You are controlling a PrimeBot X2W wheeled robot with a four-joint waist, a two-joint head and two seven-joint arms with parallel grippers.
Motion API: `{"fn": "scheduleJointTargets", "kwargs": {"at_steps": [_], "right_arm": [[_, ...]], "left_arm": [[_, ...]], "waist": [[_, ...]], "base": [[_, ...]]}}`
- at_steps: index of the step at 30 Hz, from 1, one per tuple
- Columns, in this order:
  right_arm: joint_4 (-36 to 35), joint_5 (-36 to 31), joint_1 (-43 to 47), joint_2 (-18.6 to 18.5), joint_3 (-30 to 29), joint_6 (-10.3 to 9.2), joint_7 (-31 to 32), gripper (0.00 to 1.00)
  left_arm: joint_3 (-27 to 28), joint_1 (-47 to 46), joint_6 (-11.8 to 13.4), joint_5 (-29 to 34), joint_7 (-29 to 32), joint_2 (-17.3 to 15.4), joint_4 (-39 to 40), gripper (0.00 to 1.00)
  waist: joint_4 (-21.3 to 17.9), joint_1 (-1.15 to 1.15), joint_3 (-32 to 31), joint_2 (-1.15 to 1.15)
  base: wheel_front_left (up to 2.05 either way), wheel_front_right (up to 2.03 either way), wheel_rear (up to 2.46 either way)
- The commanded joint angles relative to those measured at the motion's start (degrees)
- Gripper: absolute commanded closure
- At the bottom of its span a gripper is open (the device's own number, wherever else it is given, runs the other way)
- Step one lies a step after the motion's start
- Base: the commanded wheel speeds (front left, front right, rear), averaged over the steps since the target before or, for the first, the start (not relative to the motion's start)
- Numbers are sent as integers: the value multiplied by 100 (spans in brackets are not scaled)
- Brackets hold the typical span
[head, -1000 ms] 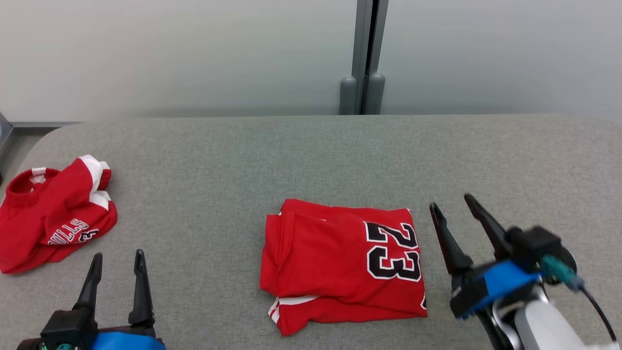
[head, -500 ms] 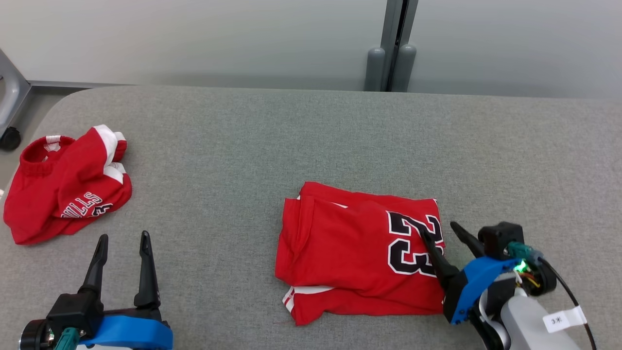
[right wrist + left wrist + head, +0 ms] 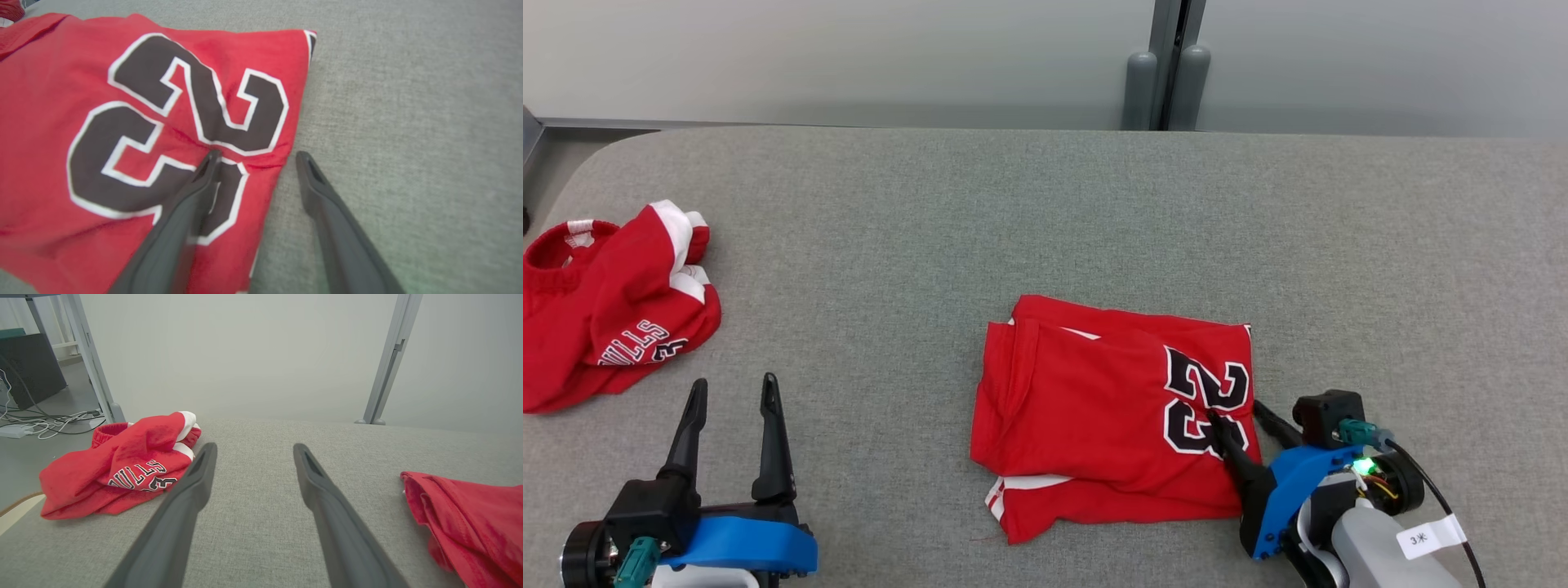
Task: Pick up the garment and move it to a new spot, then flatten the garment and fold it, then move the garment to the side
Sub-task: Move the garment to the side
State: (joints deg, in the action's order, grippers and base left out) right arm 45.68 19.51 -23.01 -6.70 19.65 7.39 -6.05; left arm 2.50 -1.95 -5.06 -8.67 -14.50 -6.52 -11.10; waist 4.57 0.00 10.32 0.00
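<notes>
At the lower left of the head view the left gripper (image 3: 733, 381) hovers over bare grey table (image 3: 1013, 212), fingers spread wide with nothing between them. At the lower right the right gripper (image 3: 1235, 411) is also spread and straddles the right edge of the folded red garment (image 3: 1086, 408). In the right wrist view one finger (image 3: 206, 167) has its tip on the black number 23, where the cloth creases slightly, and the other lies on the table just beside the hem. The garment lies flat at the centre, slightly right. Farther back at the left edge sits a crumpled red jersey (image 3: 605, 310), well apart. Beyond the table's far edge stand a pale wall and a grey post (image 3: 1168, 65).
</notes>
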Motion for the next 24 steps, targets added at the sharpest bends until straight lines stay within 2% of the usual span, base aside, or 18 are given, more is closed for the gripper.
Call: {"fn": "scheduleJointTargets", "kwargs": {"at_steps": [1,2,3,4,15,24], "right_arm": [[130,6,31,103,111,19,102,44],[147,40,-39,80,143,19,47,100],[158,84,-115,39,165,19,17,100],[120,106,-560,-269,292,4,-130,100],[-142,198,-2586,-1490,915,7,126,100],[-169,372,-4014,-2302,957,6,268,100]], "left_arm": [[-24,-87,11,-33,-27,-12,-5,0],[-31,-101,11,-36,-32,-13,-7,0],[-31,-112,12,-29,-35,-16,-8,0],[-29,-198,31,-37,-46,-32,32,0],[-109,-805,10,85,-63,-222,447,0],[86,-1179,81,194,70,-659,1204,0]], "waist": [[4,0,14,0],[3,0,35,0],[1,0,61,0],[-55,0,209,0],[-460,0,1309,0],[-1336,0,2444,0]], "base": [[0,0,0],[0,0,0],[0,0,0],[0,0,0],[0,0,0],[0,0,0]]}}
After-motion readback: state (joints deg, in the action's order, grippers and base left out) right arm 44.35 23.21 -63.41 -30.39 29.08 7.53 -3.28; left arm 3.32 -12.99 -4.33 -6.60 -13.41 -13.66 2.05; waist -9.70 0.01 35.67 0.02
